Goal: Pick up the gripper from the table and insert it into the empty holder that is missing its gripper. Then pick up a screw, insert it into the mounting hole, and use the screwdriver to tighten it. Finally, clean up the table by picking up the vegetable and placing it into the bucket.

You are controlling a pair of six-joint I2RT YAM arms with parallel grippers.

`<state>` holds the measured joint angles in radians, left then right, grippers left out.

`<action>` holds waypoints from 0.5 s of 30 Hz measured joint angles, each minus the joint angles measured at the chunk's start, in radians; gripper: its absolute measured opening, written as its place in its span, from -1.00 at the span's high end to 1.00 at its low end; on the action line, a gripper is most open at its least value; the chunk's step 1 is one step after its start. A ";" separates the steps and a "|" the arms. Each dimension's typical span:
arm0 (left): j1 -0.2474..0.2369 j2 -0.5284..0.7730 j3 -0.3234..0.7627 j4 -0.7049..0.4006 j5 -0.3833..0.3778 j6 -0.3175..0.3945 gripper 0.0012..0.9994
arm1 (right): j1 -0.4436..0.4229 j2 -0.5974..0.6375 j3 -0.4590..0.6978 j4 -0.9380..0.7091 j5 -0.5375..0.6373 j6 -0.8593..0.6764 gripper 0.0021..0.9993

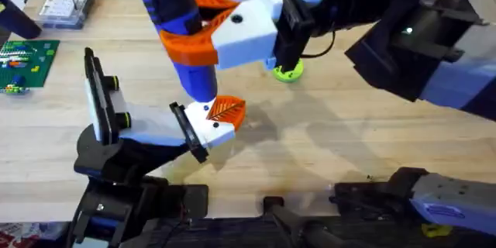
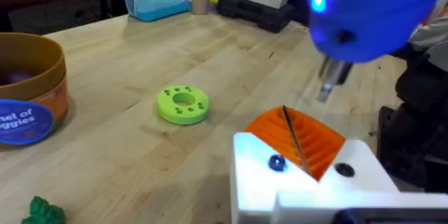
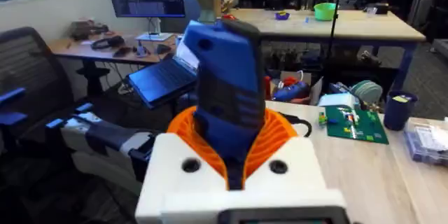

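The white holder (image 1: 213, 129) at the end of my left arm carries the orange ribbed gripper (image 1: 227, 111). In the left wrist view the holder (image 2: 308, 192) shows a blue-headed screw (image 2: 276, 162) in one hole and a second dark hole (image 2: 343, 170). My left gripper (image 2: 292, 136) has its orange pads together along a dark seam. My right gripper (image 1: 211, 29) is shut on the fat blue screwdriver (image 1: 186, 54), held upright over the holder. Its metal tip (image 2: 326, 84) hangs just above the orange gripper, apart from the screw. The bucket (image 2: 31, 91) and the green vegetable (image 2: 42, 211) sit off to one side.
A round bright-green disc (image 1: 288, 71) lies on the table beyond the holder. A clear box with a red-handled tool (image 1: 68, 1) and a green board (image 1: 25, 62) sit at the far left. The right arm's dark body (image 1: 418, 54) hangs over the right side.
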<state>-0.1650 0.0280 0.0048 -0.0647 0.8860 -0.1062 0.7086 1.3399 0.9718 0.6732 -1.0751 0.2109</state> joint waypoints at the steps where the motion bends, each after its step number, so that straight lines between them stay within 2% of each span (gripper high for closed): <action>1: 0.000 0.000 0.000 0.000 0.000 0.000 0.98 | 0.000 0.000 -0.003 -0.001 0.000 -0.012 0.88; 15: 0.000 0.000 0.000 0.000 -0.019 0.000 0.98 | 0.023 0.021 -0.008 0.000 -0.002 -0.109 0.88</action>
<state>-0.1650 0.0280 0.0048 -0.0647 0.8667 -0.1060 0.7319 1.3604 0.9639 0.6732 -1.0768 0.1021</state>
